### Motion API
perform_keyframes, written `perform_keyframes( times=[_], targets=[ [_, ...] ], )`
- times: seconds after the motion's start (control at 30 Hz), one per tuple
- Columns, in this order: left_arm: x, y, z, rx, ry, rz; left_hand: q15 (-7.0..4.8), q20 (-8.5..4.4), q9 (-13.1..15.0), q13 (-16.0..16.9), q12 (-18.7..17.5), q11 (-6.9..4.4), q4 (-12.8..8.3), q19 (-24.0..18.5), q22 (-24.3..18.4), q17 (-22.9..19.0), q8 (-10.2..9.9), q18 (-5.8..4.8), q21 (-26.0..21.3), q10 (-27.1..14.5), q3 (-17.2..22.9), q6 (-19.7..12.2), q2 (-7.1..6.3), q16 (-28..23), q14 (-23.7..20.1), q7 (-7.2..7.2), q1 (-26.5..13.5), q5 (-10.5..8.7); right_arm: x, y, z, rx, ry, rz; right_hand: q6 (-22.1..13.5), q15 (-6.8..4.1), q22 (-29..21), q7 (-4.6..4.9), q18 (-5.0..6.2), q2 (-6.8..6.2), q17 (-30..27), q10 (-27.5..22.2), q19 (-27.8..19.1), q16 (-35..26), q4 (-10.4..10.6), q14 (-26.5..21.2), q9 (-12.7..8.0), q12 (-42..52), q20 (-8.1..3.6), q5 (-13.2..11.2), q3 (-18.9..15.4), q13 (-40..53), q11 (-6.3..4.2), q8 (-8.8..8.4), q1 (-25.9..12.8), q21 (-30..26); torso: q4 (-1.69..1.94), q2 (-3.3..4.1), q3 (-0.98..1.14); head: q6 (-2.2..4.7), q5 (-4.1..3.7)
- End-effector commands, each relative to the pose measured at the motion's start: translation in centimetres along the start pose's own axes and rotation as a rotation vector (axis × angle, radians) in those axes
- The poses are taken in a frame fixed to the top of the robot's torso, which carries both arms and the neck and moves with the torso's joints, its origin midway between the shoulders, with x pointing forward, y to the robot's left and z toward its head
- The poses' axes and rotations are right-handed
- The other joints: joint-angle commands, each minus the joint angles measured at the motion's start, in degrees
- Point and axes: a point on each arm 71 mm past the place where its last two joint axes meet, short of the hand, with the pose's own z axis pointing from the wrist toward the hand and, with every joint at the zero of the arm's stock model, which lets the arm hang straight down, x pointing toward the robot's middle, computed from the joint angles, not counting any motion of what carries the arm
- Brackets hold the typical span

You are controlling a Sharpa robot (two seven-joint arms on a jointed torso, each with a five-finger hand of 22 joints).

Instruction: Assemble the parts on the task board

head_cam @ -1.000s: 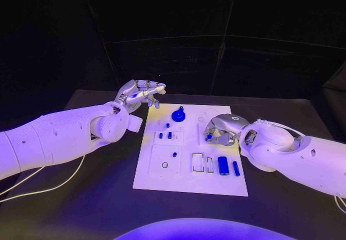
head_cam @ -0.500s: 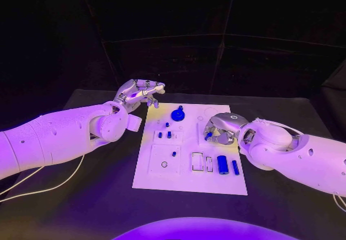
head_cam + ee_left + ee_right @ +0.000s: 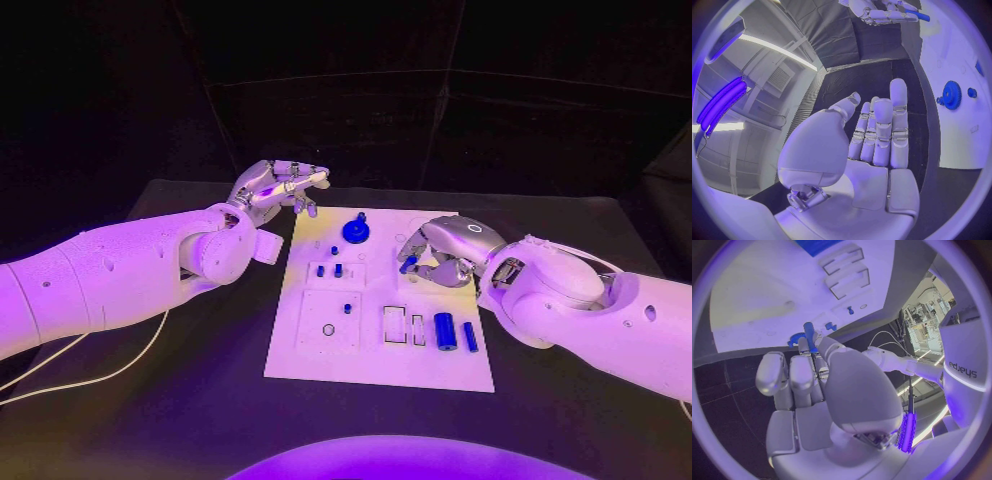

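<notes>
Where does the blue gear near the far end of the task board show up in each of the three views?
Head view: blue gear at the board's far end, between the two hands.
Left wrist view: the gear on the white task board, beyond the left hand.
Right wrist view: I cannot tell it apart.
Shared landmark: the white task board.

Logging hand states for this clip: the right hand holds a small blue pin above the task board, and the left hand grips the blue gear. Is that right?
Not quite. The right hand does hold a small blue pin above the task board, but the left hand grips nothing: the left wrist view shows its palm bare and its fingers extended. The blue gear sits on the board.
</notes>
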Motion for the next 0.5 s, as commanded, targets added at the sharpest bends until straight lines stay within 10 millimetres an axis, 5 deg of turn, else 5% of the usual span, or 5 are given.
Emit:
perform_keyframes(
  times=[0.03,0.17,0.37,0.5],
  targets=[
    [0.1,-0.1,0.1,0.006,0.009,-0.009,-0.1,0.17,0.02,0.07,0.26,-0.16,-0.12,-0.14,-0.09,-0.08,0.23,0.76,-0.3,-0.37,-0.33,-0.4,0.09,-0.2,-0.3,-0.04,0.46,0.12,-0.7,1.3,0.0,-0.051,-0.067,0.059,0.22,-0.28,0.15,0.13,-0.67,-0.49,0.12,2.23,0.41,0.28,-0.12,0.81,-0.08,-0.23,-0.05,0.45,0.44,0.04,-1.63,-0.27,-0.08,0.25,0.09,0.02,-0.03,0.07,-0.06],
    [0.2,-0.1,0.1,0.005,0.011,-0.01,-0.1,0.17,0.02,0.07,0.26,-0.16,-0.12,-0.14,-0.09,-0.08,0.23,0.76,-0.3,-0.37,-0.33,-0.4,0.09,-0.2,-0.3,-0.04,0.46,0.12,-0.5,3.1,0.6,-0.107,-0.048,0.102,0.19,-0.25,0.21,0.2,-0.67,-0.73,0.14,2.25,0.4,0.34,-0.26,0.81,-0.1,-0.4,-0.03,0.62,0.9,0.05,-1.58,-0.37,-0.32,0.31,0.09,0.05,-0.05,0.85,0.32],
    [0.4,-0.1,0.1,0.006,0.014,-0.012,-0.1,0.17,0.02,0.07,0.26,-0.16,-0.12,-0.14,-0.09,-0.08,0.23,0.76,-0.3,-0.37,-0.33,-0.4,0.09,-0.2,-0.3,-0.04,0.46,0.12,0.5,5.5,2.3,-0.18,0.005,0.128,0.0,-0.17,0.21,0.31,-0.66,-1.03,0.09,2.11,0.31,0.38,-0.39,0.78,-0.15,-0.74,0.04,0.77,1.45,0.02,-1.46,-0.6,-0.76,0.33,0.3,0.0,-0.13,0.7,0.34],
    [0.5,-0.1,0.2,0.006,0.016,-0.012,-0.1,0.17,0.02,0.07,0.26,-0.16,-0.12,-0.14,-0.09,-0.08,0.23,0.76,-0.3,-0.37,-0.33,-0.4,0.09,-0.2,-0.3,-0.04,0.46,0.12,2.2,7.1,3.1,-0.222,0.068,0.133,-0.02,-0.14,0.2,0.32,-0.65,-1.03,0.09,2.14,0.25,0.42,-0.59,0.76,-0.14,-0.86,0.07,0.94,1.89,0.03,-1.44,-0.68,-0.79,0.33,0.11,0.05,-0.04,0.37,1.09]
  ],
)
